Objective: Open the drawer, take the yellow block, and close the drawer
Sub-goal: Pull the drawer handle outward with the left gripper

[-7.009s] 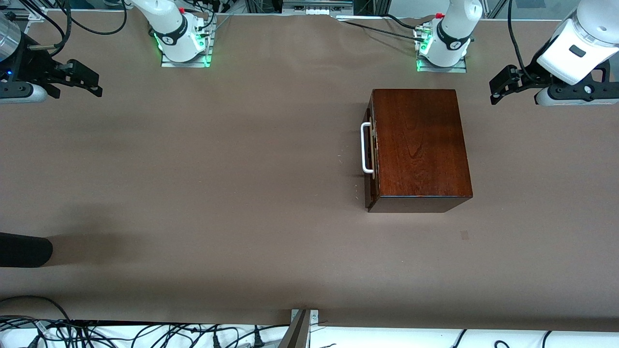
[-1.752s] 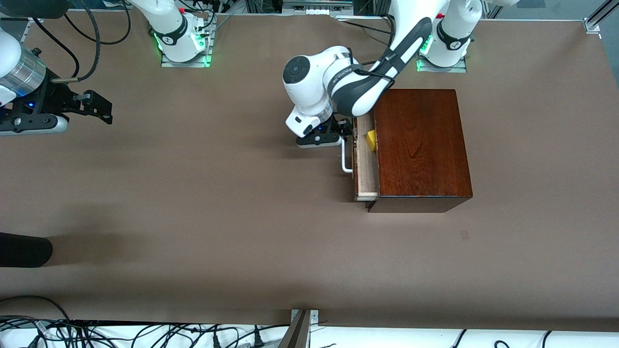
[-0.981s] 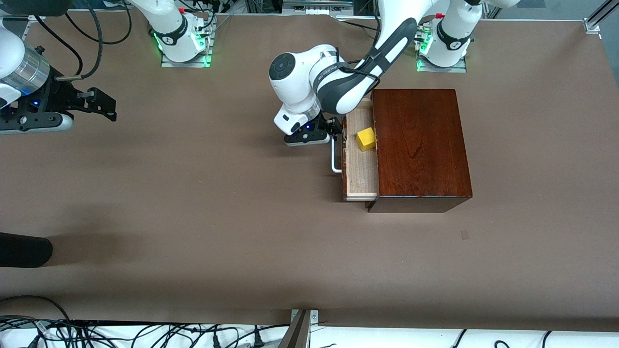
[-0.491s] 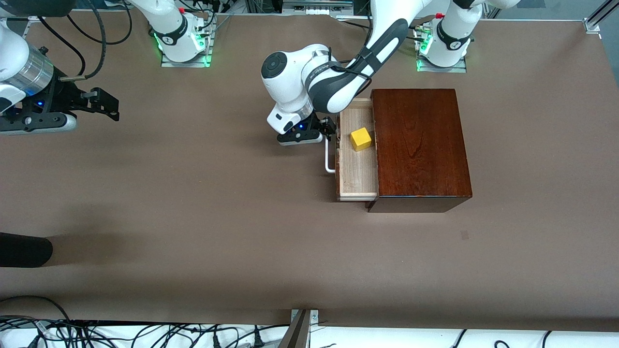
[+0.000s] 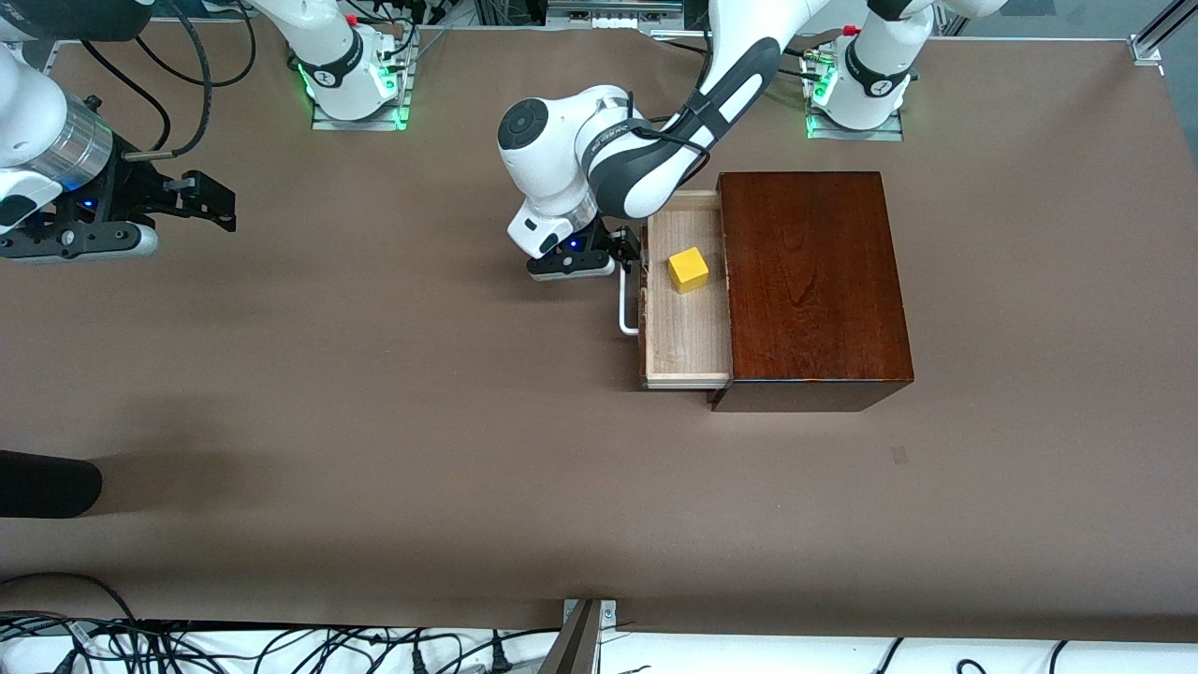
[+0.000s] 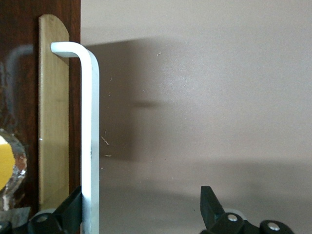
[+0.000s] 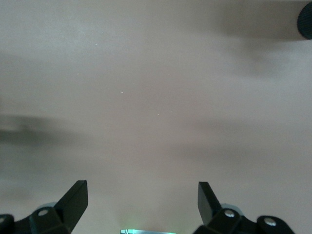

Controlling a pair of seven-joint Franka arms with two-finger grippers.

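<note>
The mahogany box (image 5: 810, 281) stands toward the left arm's end of the table. Its drawer (image 5: 688, 337) is pulled part-way out, pale wood inside, with a white bar handle (image 5: 625, 304). The yellow block (image 5: 688, 270) lies in the drawer near the end closer to the robots' bases. My left gripper (image 5: 629, 255) is at the handle, open. In the left wrist view the handle (image 6: 90, 136) lies against one finger and the other finger stands well clear; the left gripper (image 6: 141, 195) holds nothing. My right gripper (image 5: 213, 197) waits open and empty over the table at the right arm's end (image 7: 142, 187).
A black rounded object (image 5: 47, 482) lies at the table's edge at the right arm's end, nearer the front camera; it also shows in the right wrist view (image 7: 306, 22). Cables hang along the table's front edge. A metal bracket (image 5: 585, 637) sits at that edge's middle.
The drawer has slid farther out of the box with my left gripper at its handle, and the whole yellow block now shows. The right gripper has crept slightly toward the table's middle.
</note>
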